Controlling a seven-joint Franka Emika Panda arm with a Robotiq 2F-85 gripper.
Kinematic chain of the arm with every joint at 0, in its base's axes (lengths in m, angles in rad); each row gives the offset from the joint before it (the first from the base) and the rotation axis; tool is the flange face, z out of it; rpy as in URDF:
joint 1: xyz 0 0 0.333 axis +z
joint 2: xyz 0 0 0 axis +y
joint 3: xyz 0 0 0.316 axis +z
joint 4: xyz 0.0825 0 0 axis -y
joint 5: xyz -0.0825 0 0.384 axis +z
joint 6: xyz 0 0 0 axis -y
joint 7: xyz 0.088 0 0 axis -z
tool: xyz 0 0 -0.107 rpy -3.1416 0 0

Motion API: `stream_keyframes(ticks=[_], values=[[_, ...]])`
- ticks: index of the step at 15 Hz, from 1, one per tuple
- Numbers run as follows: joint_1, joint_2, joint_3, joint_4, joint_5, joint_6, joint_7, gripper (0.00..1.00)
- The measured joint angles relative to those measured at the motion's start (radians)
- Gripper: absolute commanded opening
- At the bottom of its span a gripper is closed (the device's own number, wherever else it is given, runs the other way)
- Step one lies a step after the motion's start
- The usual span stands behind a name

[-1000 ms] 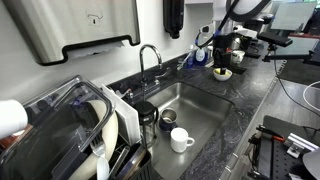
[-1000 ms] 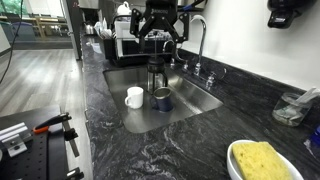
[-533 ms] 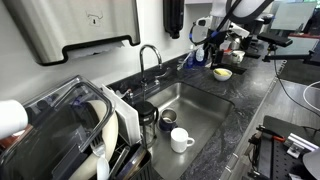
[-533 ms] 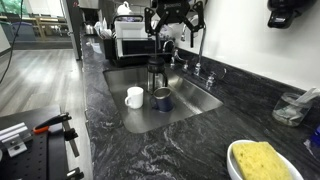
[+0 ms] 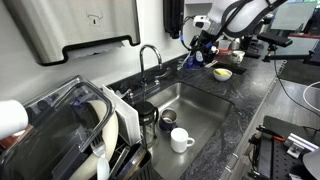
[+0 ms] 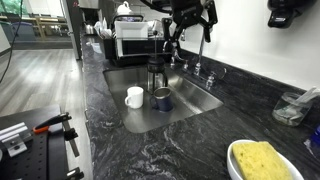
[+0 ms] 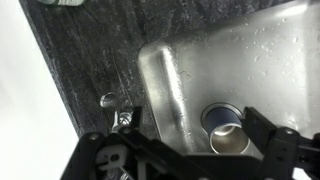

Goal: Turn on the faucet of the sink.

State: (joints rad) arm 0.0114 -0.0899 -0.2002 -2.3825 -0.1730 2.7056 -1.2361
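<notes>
The chrome gooseneck faucet (image 5: 150, 58) stands at the back rim of the steel sink (image 5: 203, 108), seen in both exterior views (image 6: 200, 40) (image 6: 190, 104). My gripper (image 5: 203, 47) hangs open and empty in the air beside the faucet's arch, close to the spout (image 6: 187, 25). In the wrist view the open fingers (image 7: 195, 122) frame the sink's corner (image 7: 175, 70). A small chrome fitting of the faucet (image 7: 125, 118) shows on the countertop by the left finger. The lever handle is visible beside the spout's base.
In the basin stand a white mug (image 5: 181, 139), a blue-sleeved metal cup (image 6: 162, 98) (image 7: 225, 125) and a black French press (image 6: 155, 72). A clear-lidded dish rack (image 5: 60, 130) stands beside the sink. A bowl with a yellow sponge (image 6: 265, 160) sits on the dark countertop (image 6: 150, 150).
My gripper has risen and moved from over the basin toward the faucet's arch and the wall. Nothing in the sink has moved.
</notes>
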Motion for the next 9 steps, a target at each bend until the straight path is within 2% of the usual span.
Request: stream_keyframes(ticks=[2, 9], values=[[-0.014, 0.028, 0.002, -0.001, -0.014, 0.05, -0.042, 1.0], [-0.017, 0.022, 0.013, 0.0, -0.013, 0.047, -0.036, 1.0]])
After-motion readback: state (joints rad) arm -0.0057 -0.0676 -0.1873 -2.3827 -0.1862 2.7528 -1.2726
